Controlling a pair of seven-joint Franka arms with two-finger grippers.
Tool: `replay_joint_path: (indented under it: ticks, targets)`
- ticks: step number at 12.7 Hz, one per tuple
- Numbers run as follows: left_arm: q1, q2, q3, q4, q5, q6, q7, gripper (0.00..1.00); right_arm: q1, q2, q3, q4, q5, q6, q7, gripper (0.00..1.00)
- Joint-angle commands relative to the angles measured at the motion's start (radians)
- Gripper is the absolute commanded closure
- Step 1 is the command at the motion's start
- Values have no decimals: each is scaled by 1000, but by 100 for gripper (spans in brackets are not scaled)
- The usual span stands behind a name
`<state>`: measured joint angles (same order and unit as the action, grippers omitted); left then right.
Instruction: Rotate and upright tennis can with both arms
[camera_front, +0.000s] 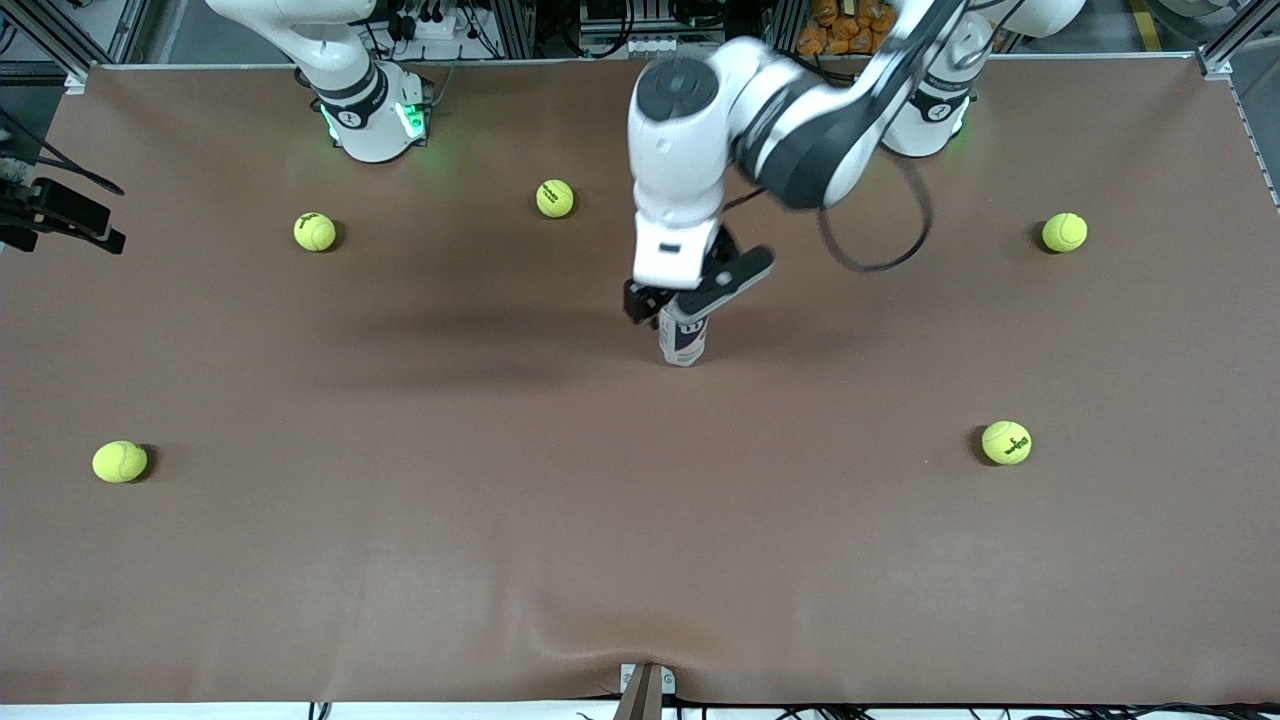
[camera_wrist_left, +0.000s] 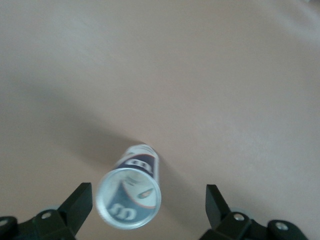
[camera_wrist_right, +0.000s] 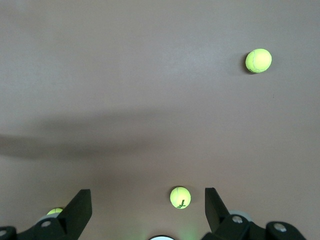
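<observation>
The tennis can (camera_front: 684, 342) stands upright on the brown table near its middle, white and navy label showing. In the left wrist view I look down on its clear round top (camera_wrist_left: 128, 202). My left gripper (camera_front: 688, 297) hangs right over the can's top, open, with one finger on each side (camera_wrist_left: 147, 201). The can's rim sits close to one fingertip (camera_wrist_left: 80, 199), with a wide gap to the other. My right gripper (camera_wrist_right: 148, 210) is open and empty, high over the table. In the front view that arm's base (camera_front: 372, 118) and gripper show.
Several yellow-green tennis balls lie scattered on the table: (camera_front: 315, 231), (camera_front: 555, 198), (camera_front: 1064, 232), (camera_front: 1006, 442), (camera_front: 120, 461). The right wrist view shows balls below it (camera_wrist_right: 180, 197), (camera_wrist_right: 258, 60). A black device (camera_front: 62, 212) juts in at the right arm's end.
</observation>
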<state>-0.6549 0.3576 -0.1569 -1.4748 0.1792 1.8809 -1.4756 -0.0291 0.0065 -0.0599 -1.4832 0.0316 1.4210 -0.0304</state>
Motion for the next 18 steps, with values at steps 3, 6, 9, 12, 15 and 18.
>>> replay_joint_path:
  ticks: [3, 6, 9, 12, 15, 18]
  targets:
    - [187, -187, -3, -22, -7, -143, 200, 0, -5, 0, 6, 9, 8, -10, 15, 0]
    - [317, -242, -3, -22, -38, -235, 452, 0, -3, 0, 6, 9, 8, -10, 14, 0]
    - [417, -287, -1, -28, -40, -331, 775, 0, -3, 0, 6, 9, 8, -10, 14, 0]
    - [504, -331, -4, -54, -75, -364, 1115, 0, -3, 0, 6, 9, 8, -10, 14, 0]
    - [508, -361, 0, -87, -73, -361, 1147, 0, -3, 0, 6, 9, 8, -10, 15, 0]
    - [509, -359, 5, -79, -73, -341, 1186, 0, -3, 0, 6, 9, 8, -10, 14, 0]
